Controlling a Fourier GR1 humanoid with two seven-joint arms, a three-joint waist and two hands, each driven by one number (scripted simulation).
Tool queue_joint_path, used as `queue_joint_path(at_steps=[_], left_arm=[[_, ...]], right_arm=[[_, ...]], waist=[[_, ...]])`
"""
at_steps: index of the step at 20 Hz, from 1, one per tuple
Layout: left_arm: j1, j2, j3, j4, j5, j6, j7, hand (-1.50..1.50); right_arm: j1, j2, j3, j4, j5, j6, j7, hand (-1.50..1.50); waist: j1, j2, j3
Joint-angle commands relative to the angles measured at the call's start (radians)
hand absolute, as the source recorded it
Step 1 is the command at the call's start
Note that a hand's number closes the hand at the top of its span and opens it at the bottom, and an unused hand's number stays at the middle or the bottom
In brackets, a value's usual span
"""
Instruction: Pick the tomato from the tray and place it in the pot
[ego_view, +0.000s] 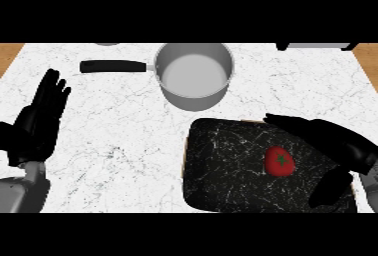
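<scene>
Fingers of my right hand (336, 142) were spread wide around the tomato (280, 160), the long ones arching above it toward the tray's far edge and the thumb (330, 187) reaching in from below. Neither touched it as far as I could tell; a band of dark tray showed between the fruit and each part of the hand. From the head view, the tomato sat right of centre on the black marbled tray (221, 170), its green stem facing up, still resting where it had to be lifted from. The tray lay on the white surface (118, 125) just near of the pot (193, 75), whose grey bowl held nothing and whose black handle (114, 66) pointed left. My left hand (40, 120) rested at the view's left edge, fingers straight and up, holding nothing and well apart from the tray.

I judged this to be the reach before the grasp: the hand was framed around the fruit but had not closed. The next move called for bringing fingers and thumb together on the tomato's sides, lifting it off the tray, then carrying it up and left over the pot's rim before letting go.
</scene>
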Motion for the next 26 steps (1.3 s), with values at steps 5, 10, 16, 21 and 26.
queue_joint_path(at_steps=[5,10,16,21,26], left_arm=[[0.010,-0.052,0.029,0.014,-0.055,-0.038,-0.017,0.00],[-0.060,-0.082,0.042,0.031,-0.087,-0.040,0.033,0.00],[-0.011,-0.105,0.052,-0.014,-0.120,-0.053,0.056,0.00],[-0.003,-0.088,0.108,-0.035,-0.092,-0.111,0.075,0.00],[0.015,-0.109,0.085,-0.058,-0.127,-0.083,0.069,0.00]], right_arm=[[0.039,0.126,-0.016,0.057,0.194,0.010,-0.031,-1.50],[0.023,0.156,-0.083,0.082,0.236,0.067,-0.092,-1.50],[0.079,0.204,-0.079,0.113,0.364,0.035,-0.128,-1.50],[0.021,0.299,-0.080,0.171,0.411,0.068,-0.084,-1.50],[0.070,0.229,0.007,0.235,0.555,-0.096,-0.367,1.50]], waist=[[-0.001,0.000,0.000],[-0.003,0.001,0.000],[-0.003,0.000,0.000],[0.000,0.000,0.000],[0.001,0.000,0.000]])
